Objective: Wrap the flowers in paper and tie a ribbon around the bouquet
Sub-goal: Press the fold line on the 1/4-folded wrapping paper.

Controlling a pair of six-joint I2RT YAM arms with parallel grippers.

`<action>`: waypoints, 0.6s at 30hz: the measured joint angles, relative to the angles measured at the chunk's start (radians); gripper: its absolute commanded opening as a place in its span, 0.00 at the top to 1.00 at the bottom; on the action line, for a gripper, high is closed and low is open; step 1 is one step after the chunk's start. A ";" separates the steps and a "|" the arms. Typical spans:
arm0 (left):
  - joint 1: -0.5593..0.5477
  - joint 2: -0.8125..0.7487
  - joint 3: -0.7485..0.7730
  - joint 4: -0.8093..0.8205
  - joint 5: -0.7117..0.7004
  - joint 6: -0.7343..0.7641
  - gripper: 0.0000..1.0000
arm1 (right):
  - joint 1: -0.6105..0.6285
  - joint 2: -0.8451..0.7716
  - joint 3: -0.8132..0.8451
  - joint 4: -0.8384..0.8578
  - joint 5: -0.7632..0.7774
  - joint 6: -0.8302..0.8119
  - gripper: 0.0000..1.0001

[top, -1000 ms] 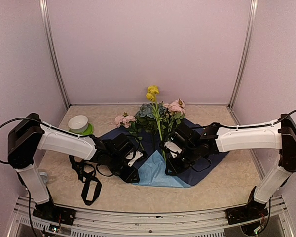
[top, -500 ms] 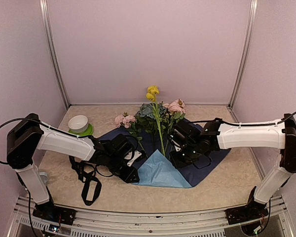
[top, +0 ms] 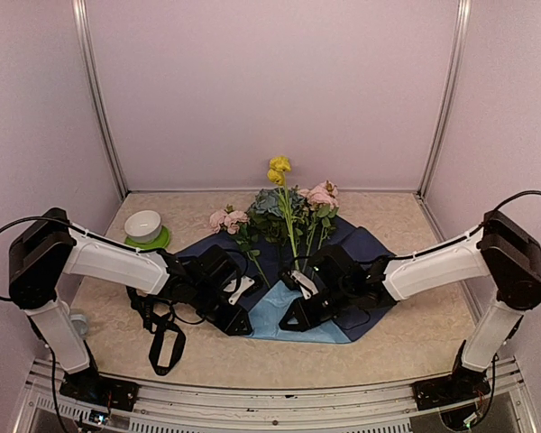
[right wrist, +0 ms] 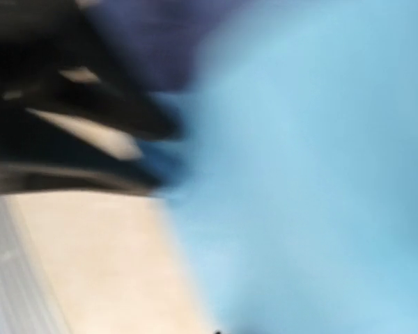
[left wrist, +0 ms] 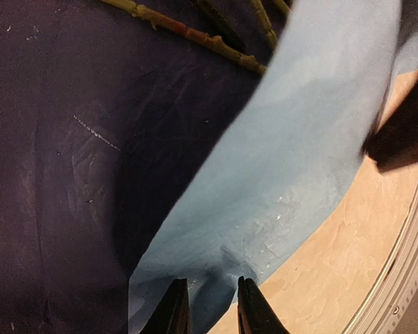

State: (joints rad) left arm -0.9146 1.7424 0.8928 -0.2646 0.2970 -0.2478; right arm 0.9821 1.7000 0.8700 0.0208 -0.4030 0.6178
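The flowers [top: 284, 212], pink, yellow and blue-green, lie on the paper [top: 365, 248], which is spread navy side up with their stems [left wrist: 195, 35] across it. The near corner is folded over and shows light blue [top: 269, 317]. My left gripper [top: 241, 316] is at that fold's left edge. In the left wrist view my left gripper [left wrist: 212, 314] is part open at the light-blue fold [left wrist: 299, 153]. My right gripper [top: 290, 317] is low over the same flap. Its wrist view is blurred, filled by light-blue paper [right wrist: 313, 174], and it is shut. The black ribbon [top: 167, 338] lies loose at the front left.
A white bowl on a green saucer [top: 145, 230] stands at the back left. Pale walls and metal posts close in the table. A metal rail [top: 279, 401] runs along the near edge. A blurred dark shape [right wrist: 63, 132] fills the upper left of the right wrist view.
My right arm has swung from the stems toward the front left, down onto the light-blue flap, and its jaws have closed. The left arm has held still on the fold.
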 measured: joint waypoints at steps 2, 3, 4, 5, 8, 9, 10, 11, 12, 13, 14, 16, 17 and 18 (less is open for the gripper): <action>0.002 -0.001 -0.003 0.005 0.005 -0.002 0.75 | -0.027 0.052 -0.018 0.017 -0.005 0.012 0.99; 0.004 -0.001 -0.005 0.008 0.009 -0.003 0.75 | -0.040 0.065 -0.026 0.018 -0.004 0.015 0.99; 0.006 -0.002 -0.008 0.012 0.013 -0.004 0.75 | -0.055 0.074 -0.040 0.019 -0.003 0.020 0.99; 0.006 -0.002 -0.008 0.013 0.014 -0.006 0.76 | -0.069 0.073 -0.058 0.030 -0.012 0.027 0.99; 0.008 -0.002 -0.012 0.018 0.018 -0.010 0.78 | -0.085 0.040 -0.095 0.048 -0.009 0.035 0.99; 0.011 -0.003 -0.015 0.022 0.021 -0.011 0.78 | -0.089 0.018 -0.118 0.044 0.000 0.039 0.99; 0.014 -0.003 -0.018 0.026 0.026 -0.013 0.78 | -0.095 -0.004 -0.145 0.035 0.006 0.043 0.99; 0.016 -0.004 -0.020 0.030 0.030 -0.014 0.78 | -0.098 -0.020 -0.166 0.027 0.008 0.048 0.99; 0.018 -0.005 -0.024 0.034 0.035 -0.015 0.78 | -0.102 -0.041 -0.191 0.032 0.005 0.056 0.99; 0.019 -0.007 -0.027 0.037 0.038 -0.017 0.78 | -0.104 -0.065 -0.209 0.031 0.007 0.061 0.99; 0.019 -0.009 -0.030 0.037 0.040 -0.018 0.78 | -0.104 -0.085 -0.225 0.026 0.008 0.066 0.99; 0.019 -0.015 -0.037 0.037 0.044 -0.022 0.78 | -0.110 -0.132 -0.267 0.000 0.017 0.083 1.00; 0.019 -0.018 -0.042 0.037 0.045 -0.024 0.78 | -0.119 -0.148 -0.287 -0.015 0.016 0.094 1.00; 0.019 -0.022 -0.047 0.037 0.047 -0.027 0.78 | -0.131 -0.166 -0.297 -0.035 0.019 0.102 1.00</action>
State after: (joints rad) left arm -0.8951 1.7203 0.8463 -0.2272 0.3435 -0.2749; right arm 0.8509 1.5341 0.5728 -0.0143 -0.3840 0.7197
